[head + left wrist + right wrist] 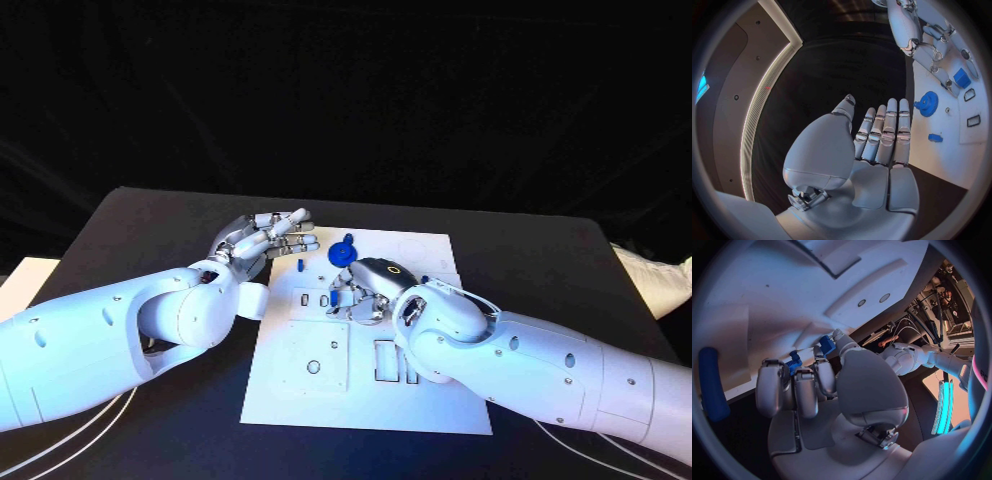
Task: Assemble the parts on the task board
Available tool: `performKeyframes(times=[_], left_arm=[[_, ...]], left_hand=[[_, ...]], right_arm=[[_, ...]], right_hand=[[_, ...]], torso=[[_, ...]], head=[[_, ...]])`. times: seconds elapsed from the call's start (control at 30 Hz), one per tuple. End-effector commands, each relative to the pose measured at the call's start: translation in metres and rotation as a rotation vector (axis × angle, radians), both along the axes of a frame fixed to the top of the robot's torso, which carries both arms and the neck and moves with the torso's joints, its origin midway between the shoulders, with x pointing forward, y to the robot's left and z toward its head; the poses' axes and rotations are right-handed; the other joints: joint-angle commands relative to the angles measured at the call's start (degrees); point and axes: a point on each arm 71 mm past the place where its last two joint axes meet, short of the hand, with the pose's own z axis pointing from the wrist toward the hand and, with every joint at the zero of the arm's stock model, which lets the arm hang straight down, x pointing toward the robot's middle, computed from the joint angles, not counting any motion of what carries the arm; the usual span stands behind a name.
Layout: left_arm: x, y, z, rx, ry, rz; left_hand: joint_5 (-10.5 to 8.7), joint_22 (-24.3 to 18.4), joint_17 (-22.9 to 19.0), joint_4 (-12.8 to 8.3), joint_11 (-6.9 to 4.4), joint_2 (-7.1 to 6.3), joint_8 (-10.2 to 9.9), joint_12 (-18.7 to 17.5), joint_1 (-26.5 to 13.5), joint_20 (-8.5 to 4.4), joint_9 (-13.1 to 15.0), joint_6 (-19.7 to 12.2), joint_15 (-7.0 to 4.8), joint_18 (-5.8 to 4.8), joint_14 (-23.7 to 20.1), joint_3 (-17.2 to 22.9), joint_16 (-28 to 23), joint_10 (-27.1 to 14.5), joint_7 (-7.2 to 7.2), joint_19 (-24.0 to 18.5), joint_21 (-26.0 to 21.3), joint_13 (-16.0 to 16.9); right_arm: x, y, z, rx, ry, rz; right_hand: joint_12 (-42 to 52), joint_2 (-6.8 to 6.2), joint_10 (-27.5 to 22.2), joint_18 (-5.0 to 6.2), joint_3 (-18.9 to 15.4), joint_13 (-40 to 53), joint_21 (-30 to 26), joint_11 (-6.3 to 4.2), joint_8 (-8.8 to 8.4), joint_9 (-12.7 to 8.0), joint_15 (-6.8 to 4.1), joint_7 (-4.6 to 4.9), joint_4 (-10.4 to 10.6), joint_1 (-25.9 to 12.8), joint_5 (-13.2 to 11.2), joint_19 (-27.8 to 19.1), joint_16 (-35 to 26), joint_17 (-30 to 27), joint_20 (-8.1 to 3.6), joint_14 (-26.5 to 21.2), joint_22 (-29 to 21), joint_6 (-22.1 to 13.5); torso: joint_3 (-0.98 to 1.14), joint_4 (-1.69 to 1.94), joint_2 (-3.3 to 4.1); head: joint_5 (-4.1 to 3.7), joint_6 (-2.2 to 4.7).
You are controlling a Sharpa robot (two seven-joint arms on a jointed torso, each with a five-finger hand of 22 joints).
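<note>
While left hand (268,240) open, right hand (369,290) seemingly around blue part (826,344).

Count: 1 task board (361,395), white, on 1 black desk (159,215). Blue parts I can make out: 1 round gear (342,253); 1 small piece (299,266) just beside it on the board; 1 block (827,344) and 1 small piece (794,363) at the right hand's fingers; 1 long bar (712,384) at the board's edge. 5 parts. Hands: 2, left hand (271,236) and right hand (372,287).
</note>
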Motion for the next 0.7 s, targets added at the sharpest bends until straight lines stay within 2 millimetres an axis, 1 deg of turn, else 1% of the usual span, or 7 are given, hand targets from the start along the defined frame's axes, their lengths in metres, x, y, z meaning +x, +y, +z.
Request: performKeyframes(times=[0.03, 0.23, 0.37, 0.47, 0.5, 0.63, 0.7], left_arm=[[0.0, -0.002, 0.001, -0.014, -0.004, -0.02], [0.0, -0.003, 0.0, 0.012, 0.005, -0.046], [-0.001, -0.004, -0.003, 0.058, 0.019, -0.09], [-0.002, -0.004, -0.007, 0.135, 0.041, -0.145], [-0.002, -0.004, -0.009, 0.175, 0.054, -0.159], [-0.004, -0.005, -0.018, 0.368, 0.135, -0.246], [-0.005, -0.005, -0.022, 0.484, 0.177, -0.293]], left_hand=[[-0.29, -0.09, 0.08, -0.31, -0.05, 0.28, -0.23, -0.18, 0.35, 0.34, -0.06, -0.39, 0.3, 0.11, -0.21, -0.04, -0.37, -0.32, 1.46, 0.12, -0.25, -0.06], [-0.29, 0.42, 1.39, -1.07, -0.74, 0.57, 0.06, 0.12, 0.1, -0.48, 0.04, 0.14, -0.76, 0.29, 3.64, 0.26, 1.55, 0.29, 0.78, 2.69, 1.15, 0.04], [-0.32, 2.36, 5.19, -1.47, -2.58, 0.88, 0.65, 1.9, -0.45, -3.62, 0.18, 2.14, -3.67, 0.02, 12.91, 0.54, 7.3, 4.74, -0.6, 9.87, 5.47, 0.7], [-0.38, 4.77, 10.06, -1.0, -4.96, 0.66, 1.46, 4.28, -1.51, -6.03, 0.39, 4.5, -6.53, 0.24, 22.14, 0.42, 15.06, 10.57, -2.24, 16.67, 10.36, 2.06], [-0.42, 5.94, 13.89, -0.62, -6.0, 0.6, 1.81, 5.6, -2.0, -7.21, 0.53, 5.34, -7.46, 0.3, 25.66, 0.36, 20.19, 13.18, -3.11, 19.39, 12.62, 2.84], [-0.5, 10.53, 46.71, 1.48, -8.72, -0.01, 4.73, 12.55, -4.05, -9.93, 2.15, 9.41, -10.38, -0.06, 28.37, -0.36, 52.63, 19.45, -6.22, 23.73, 20.13, 8.02], [-0.55, 12.18, 55.46, 2.42, -9.53, -0.14, 6.06, 16.17, -5.03, -10.64, 2.95, 10.36, -10.48, 0.09, 28.41, -0.95, 60.68, 20.17, -6.83, 23.96, 22.51, 10.92]], right_arm=[[-0.001, -0.004, 0.004, 0.066, -0.053, -0.035], [-0.011, -0.012, 0.019, 0.216, -0.111, 0.039], [-0.016, -0.03, 0.033, 0.324, -0.09, 0.118], [-0.016, -0.051, 0.045, 0.391, -0.057, 0.121], [-0.014, -0.059, 0.048, 0.407, -0.041, 0.113], [-0.006, -0.09, 0.059, 0.452, 0.013, 0.052], [-0.003, -0.103, 0.062, 0.465, 0.028, 0.018]], right_hand=[[-0.12, -0.7, -0.14, -0.45, -0.61, 3.66, -0.19, 0.1, -0.18, -0.02, 0.4, -0.01, 0.2, 0.08, -0.05, -0.03, -0.39, 12.63, 0.31, 5.51, -0.01, -0.56], [-0.36, -0.87, -0.37, -0.41, -1.7, 3.39, -0.32, 0.29, -0.3, -0.16, 0.55, 0.22, 1.22, 0.28, 0.01, -0.12, -0.58, 12.29, 0.43, 5.43, -0.23, -1.46], [-0.85, -0.47, -0.93, -0.27, -2.43, 2.99, -0.78, 0.59, -0.29, -0.28, 0.79, 0.53, 1.86, 0.95, -0.33, -0.57, -0.51, 12.46, 0.66, 5.45, -1.02, -2.48], [-1.39, -0.21, -1.43, -0.16, -2.93, 2.58, -1.15, 0.69, -0.22, -0.27, 0.89, 0.63, 2.1, 1.17, -0.65, -0.92, -0.82, 11.91, 0.77, 5.31, -1.62, -2.7], [-1.46, -0.06, -1.53, -0.14, -3.12, 2.52, -1.23, 0.72, -0.21, -0.26, 0.92, 0.66, 2.22, 1.24, -0.85, -0.99, -0.88, 11.82, 0.81, 5.28, -1.73, -2.78], [-1.65, 0.72, -1.74, -0.1, -3.31, 2.32, -1.36, 0.71, -0.03, -0.17, 0.94, 0.63, 2.26, 1.87, -0.54, -1.09, -1.01, 11.61, 0.86, 5.23, -1.88, -2.66], [-1.65, 0.99, -1.74, -0.08, -3.37, 2.29, -1.41, 0.67, 0.08, -0.12, 0.92, 0.58, 2.29, 2.04, -0.38, -1.12, -1.08, 11.49, 0.86, 5.2, -1.95, -2.5]], torso=[[0.03, 0.0, 0.0], [0.1, 0.0, -0.09], [0.15, -0.1, -0.42], [0.31, -0.36, -0.71], [0.37, -0.51, -0.88], [0.62, -0.97, -1.44], [0.8, -1.14, -1.72]], head=[[0.0, 0.02], [0.13, 0.17], [0.46, -0.02], [0.83, 0.02], [0.82, -0.02], [1.25, -0.18], [1.44, -0.35]])
